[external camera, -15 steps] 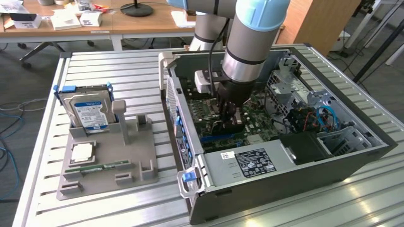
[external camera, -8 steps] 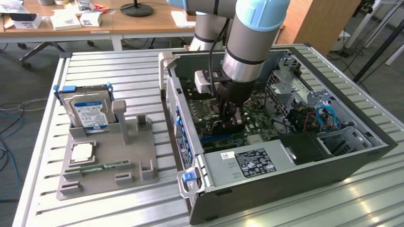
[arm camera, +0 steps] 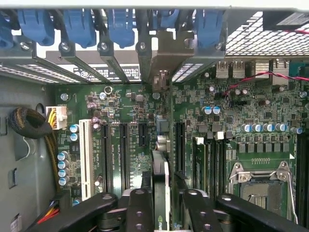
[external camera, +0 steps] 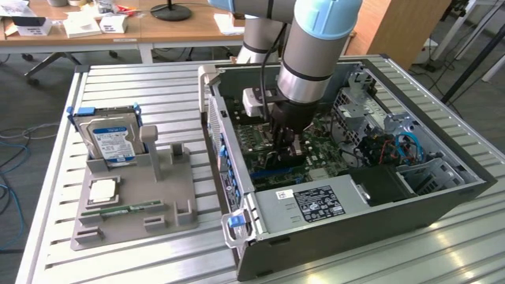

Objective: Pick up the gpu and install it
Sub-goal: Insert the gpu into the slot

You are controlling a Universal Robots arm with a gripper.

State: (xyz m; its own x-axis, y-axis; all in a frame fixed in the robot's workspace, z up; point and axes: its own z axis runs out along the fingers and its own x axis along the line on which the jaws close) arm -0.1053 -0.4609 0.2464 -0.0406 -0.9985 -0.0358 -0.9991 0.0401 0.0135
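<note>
The gpu [arm camera: 161, 193] is a thin dark card seen edge-on, standing upright over the motherboard [arm camera: 241, 106] among the black expansion slots. Its silver bracket [arm camera: 161, 63] reaches the rear slot openings under the blue clips. My gripper [arm camera: 164, 217] is shut on the card, with one black finger [arm camera: 140, 212] on each side of it. In the exterior view the gripper [external camera: 284, 151] reaches straight down into the open computer case [external camera: 355, 201], and the gpu [external camera: 280, 161] shows as a dark piece below it, low against the board.
A grey holder tray [external camera: 134, 201] lies at the exterior view's left of the case. It carries a hard drive [external camera: 110, 139] standing upright, a processor chip [external camera: 103, 189] and a green memory stick [external camera: 126, 208]. Inside the case are a power supply [external camera: 316, 204], drive cages and cables [arm camera: 29, 125].
</note>
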